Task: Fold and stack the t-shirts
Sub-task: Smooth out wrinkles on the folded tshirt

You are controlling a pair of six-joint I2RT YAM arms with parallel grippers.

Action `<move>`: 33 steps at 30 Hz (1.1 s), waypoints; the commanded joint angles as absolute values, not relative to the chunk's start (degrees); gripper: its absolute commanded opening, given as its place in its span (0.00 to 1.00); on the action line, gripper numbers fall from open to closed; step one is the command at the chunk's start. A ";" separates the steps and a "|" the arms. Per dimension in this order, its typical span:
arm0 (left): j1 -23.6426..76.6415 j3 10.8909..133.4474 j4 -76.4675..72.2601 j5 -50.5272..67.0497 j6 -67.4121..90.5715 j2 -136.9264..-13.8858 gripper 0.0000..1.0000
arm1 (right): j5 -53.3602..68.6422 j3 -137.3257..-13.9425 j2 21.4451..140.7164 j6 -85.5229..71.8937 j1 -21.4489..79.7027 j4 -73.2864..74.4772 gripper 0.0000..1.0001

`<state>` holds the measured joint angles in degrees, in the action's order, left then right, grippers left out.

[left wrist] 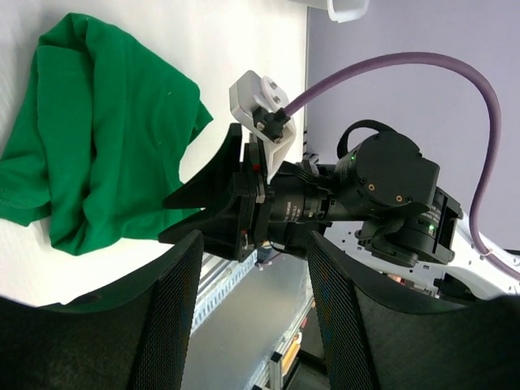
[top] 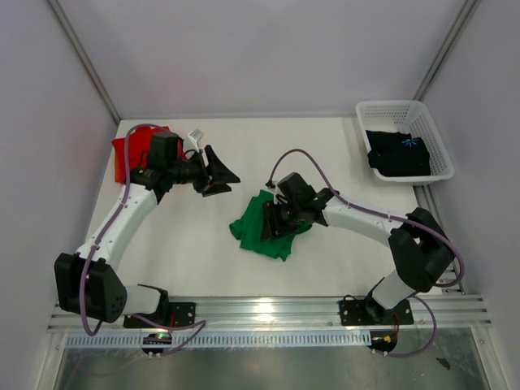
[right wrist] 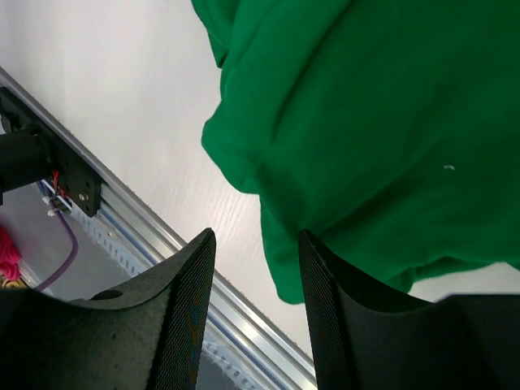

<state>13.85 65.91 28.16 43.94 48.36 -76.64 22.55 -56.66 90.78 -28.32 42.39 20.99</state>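
The crumpled bright green cloth t-shirt [top: 258, 229] lay at mid-tabletop [top: 179, 244]. The right claw [right wrist: 256, 240] stood partly open over its edge, gripping nothing. The left claw [left wrist: 252, 244] hung partly open, empty. The cloth was judged light and limp: grasp at hem corners.

White table [top: 187, 252], crumpled green t-shirt [top: 248, 231] at centre, red t-shirt [top: 122, 158] far left, lattice basket [top: 398, 114] far right

The left arm [top: 134, 203] hides part of the red shirt [top: 120, 158]. The right claw [top: 273, 223] covers the middle of the green shirt [top: 253, 234], which the right wrist view cuts off at its edges. The blue print [top: 411, 142] on the black shirt [top: 396, 161] is too small to read.
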 commanded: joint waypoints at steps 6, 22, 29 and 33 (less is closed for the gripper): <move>13.80 65.83 27.16 44.21 47.99 -75.59 0.56 | 19.16 -55.03 88.32 -28.91 42.63 25.76 0.50; 13.71 66.01 28.21 42.98 47.73 -75.76 0.56 | 21.36 -59.06 98.70 -27.34 42.63 34.80 0.49; 13.80 66.53 28.92 43.15 47.29 -76.55 0.56 | 21.79 -55.30 94.84 -28.56 42.71 39.81 0.50; 13.80 67.50 30.06 43.59 46.58 -77.96 0.56 | 22.85 -51.51 90.80 -29.97 42.63 40.25 0.49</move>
